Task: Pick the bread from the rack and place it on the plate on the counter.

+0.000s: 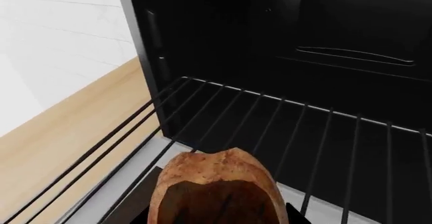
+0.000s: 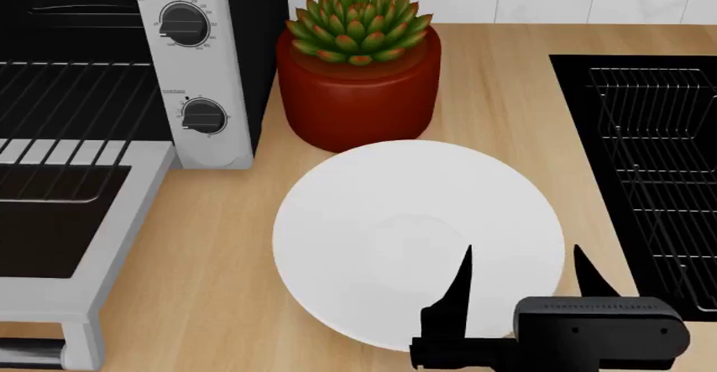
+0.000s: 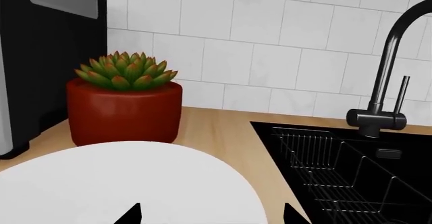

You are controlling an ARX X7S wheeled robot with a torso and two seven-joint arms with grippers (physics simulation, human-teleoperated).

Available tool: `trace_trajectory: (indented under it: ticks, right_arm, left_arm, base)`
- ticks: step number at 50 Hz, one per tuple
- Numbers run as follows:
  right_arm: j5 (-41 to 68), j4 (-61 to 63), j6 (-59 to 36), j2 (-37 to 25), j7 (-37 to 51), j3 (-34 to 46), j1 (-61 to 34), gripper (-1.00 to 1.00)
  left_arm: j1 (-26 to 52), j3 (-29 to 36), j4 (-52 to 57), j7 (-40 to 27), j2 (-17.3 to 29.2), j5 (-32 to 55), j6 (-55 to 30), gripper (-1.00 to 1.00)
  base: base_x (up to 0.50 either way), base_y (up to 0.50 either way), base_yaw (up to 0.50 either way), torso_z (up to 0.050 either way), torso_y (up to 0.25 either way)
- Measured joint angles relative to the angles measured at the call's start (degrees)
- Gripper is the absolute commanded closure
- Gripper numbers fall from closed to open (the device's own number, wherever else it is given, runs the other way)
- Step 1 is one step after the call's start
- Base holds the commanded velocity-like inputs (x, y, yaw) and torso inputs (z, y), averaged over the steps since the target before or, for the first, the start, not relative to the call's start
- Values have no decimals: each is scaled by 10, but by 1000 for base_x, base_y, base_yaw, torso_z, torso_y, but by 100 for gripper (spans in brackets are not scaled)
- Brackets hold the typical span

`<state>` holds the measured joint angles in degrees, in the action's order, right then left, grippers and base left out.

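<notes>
1. The bread [image 1: 214, 188], a brown crusty roll, fills the lower centre of the left wrist view, lying at the front of the rack [image 1: 290, 128]. Dark shapes flank its base at the bottom edge.
2. The left gripper itself is not clearly shown in any view, so whether it is spread or pinching the roll cannot be told.
3. The rack's thin parallel wires run back into the dark cavity of the toaster oven [image 2: 196, 70]. In the head view the oven occupies the upper left of the frame, with two round dials on its silver panel and its door [image 2: 67, 221] folded down at the lower left.
4. The bread cannot be seen in the head view.
5. The plate [image 2: 381, 221], white and glossy, lies on the counter [image 2: 213, 305] in the centre of the head view. Nothing rests on it.
6. The right gripper [image 2: 521, 275] appears at the lower right of the head view, its two black fingers [image 2: 462, 292] spread apart with nothing between them. They reach over the plate's near right portion; whether they touch it cannot be told.
7. In the right wrist view the two fingertips [image 3: 128, 215] show at the bottom edge, wide apart, with the plate in front of them.
8. A red pot [image 2: 356, 95] holding a green succulent [image 2: 358, 23] stands just behind the plate, beside the oven's right side.
9. A black sink [image 2: 661, 179] with a wire grid inside fills the right edge of the head view. A black faucet [image 3: 388, 77] rises behind it in the right wrist view, against white wall tiles [image 3: 270, 42].
</notes>
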<state>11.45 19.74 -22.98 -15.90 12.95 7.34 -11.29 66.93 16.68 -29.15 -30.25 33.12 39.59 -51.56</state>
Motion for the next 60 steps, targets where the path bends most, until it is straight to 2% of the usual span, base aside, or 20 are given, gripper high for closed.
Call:
trace_trajectory:
  ticks: [14, 33, 60]
  right_arm:
    - [4, 1, 4, -3, 3, 0, 4, -100]
    - [19, 47, 6, -15, 17, -25, 41, -100]
    - [31, 59, 28, -24, 23, -45, 75, -100]
  left_arm:
    - [-8, -5, 40, -9, 9, 6, -18, 100]
    - [1, -26, 187, -4, 20, 75, -75, 100]
    - [74, 20, 276, 23, -54, 148, -148, 100]
  base:
    - [0, 0, 0, 0, 0]
    - [0, 0, 0, 0, 1]
    - [0, 0, 0, 0, 0]
